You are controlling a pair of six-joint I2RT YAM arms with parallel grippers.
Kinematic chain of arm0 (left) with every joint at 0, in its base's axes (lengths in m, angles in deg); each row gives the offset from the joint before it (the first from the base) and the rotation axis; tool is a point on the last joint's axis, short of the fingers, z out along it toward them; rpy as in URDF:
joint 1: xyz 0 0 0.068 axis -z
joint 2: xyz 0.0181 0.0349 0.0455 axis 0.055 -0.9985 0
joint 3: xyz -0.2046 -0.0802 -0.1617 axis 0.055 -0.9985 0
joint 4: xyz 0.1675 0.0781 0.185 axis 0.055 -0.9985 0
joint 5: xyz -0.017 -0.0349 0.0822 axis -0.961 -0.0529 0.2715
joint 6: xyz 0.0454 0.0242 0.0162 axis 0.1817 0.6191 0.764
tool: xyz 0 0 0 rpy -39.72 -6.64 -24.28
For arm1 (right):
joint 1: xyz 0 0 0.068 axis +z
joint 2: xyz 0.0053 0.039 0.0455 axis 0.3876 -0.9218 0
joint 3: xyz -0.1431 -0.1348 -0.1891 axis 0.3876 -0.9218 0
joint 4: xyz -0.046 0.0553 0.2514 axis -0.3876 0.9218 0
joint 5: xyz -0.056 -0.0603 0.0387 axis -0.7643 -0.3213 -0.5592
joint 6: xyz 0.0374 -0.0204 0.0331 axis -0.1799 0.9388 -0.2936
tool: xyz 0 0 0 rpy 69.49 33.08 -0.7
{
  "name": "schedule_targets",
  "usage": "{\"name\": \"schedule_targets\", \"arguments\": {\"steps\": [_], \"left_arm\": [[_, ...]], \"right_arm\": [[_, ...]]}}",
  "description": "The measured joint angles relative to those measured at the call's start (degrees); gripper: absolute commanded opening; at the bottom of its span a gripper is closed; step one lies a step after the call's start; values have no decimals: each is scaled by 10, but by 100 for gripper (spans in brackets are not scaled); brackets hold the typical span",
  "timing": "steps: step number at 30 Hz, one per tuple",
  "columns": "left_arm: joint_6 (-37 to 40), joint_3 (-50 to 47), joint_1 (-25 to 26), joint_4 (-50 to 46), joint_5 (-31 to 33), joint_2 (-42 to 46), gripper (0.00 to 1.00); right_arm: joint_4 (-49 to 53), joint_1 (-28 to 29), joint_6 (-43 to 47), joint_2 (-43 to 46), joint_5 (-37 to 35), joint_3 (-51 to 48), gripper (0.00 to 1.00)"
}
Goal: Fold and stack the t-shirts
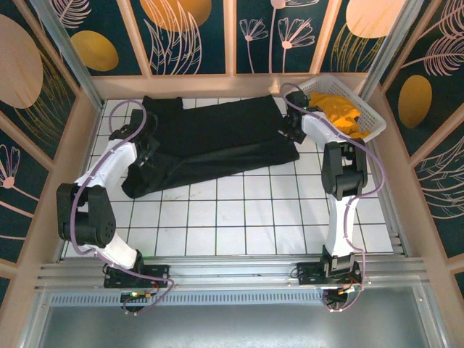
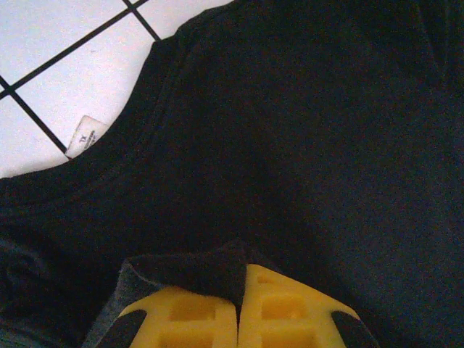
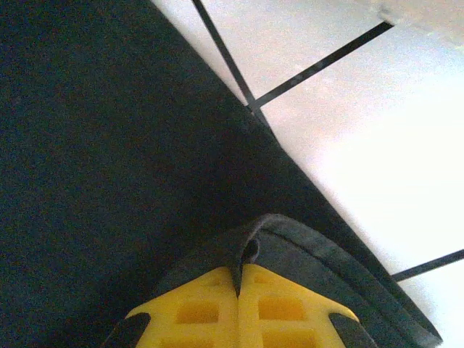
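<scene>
A large black t-shirt (image 1: pixel 210 141) lies spread across the back of the white tiled table, partly folded over itself. My left gripper (image 1: pixel 145 141) is at its left end, shut on a fold of the black cloth (image 2: pixel 210 272) near the collar, where a white label (image 2: pixel 85 135) shows. At the shirt's right end my right gripper (image 1: pixel 290 129) is shut on the hem (image 3: pixel 250 243). Orange-yellow t-shirts (image 1: pixel 339 112) lie bunched in the basket at the back right.
The white lattice basket (image 1: pixel 366 119) stands in the back right corner against the wall. Wooden-framed walls close in the table at the back and both sides. Bare white tiles (image 1: pixel 239 217) stretch from the shirt to the near edge.
</scene>
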Motion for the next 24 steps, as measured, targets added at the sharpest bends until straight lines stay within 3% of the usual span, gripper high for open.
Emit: {"name": "schedule_targets", "arguments": {"steps": [11, 12, 13, 14, 15, 16, 18, 21, 24], "left_arm": [[52, 52, -19, 9, 22, -77, 0], [62, 61, -22, 11, 23, -91, 0], [69, 69, -24, 11, 23, -102, 8], [80, 80, -26, 10, 23, -118, 28], [90, 90, -28, 9, 23, -130, 56], [100, 101, -30, 8, 23, -143, 74], [114, 112, -32, 7, 23, -152, 80], [122, 104, -34, -3, 22, -132, 79], [120, 42, -34, -5, 11, -54, 74]], "right_arm": [[4, 2, -1, -25, -4, 43, 0], [5, 2, 0, -33, -1, 52, 4], [7, 2, 1, -41, 2, 63, 14], [9, 2, 4, -50, 5, 74, 30], [9, 2, 6, -57, 8, 82, 39], [8, 3, 9, -60, 10, 84, 46], [11, 4, 20, -60, 11, 81, 52], [-2, 7, 25, -32, 9, 43, 53], [-13, 11, 25, 34, 4, -39, 53]]}}
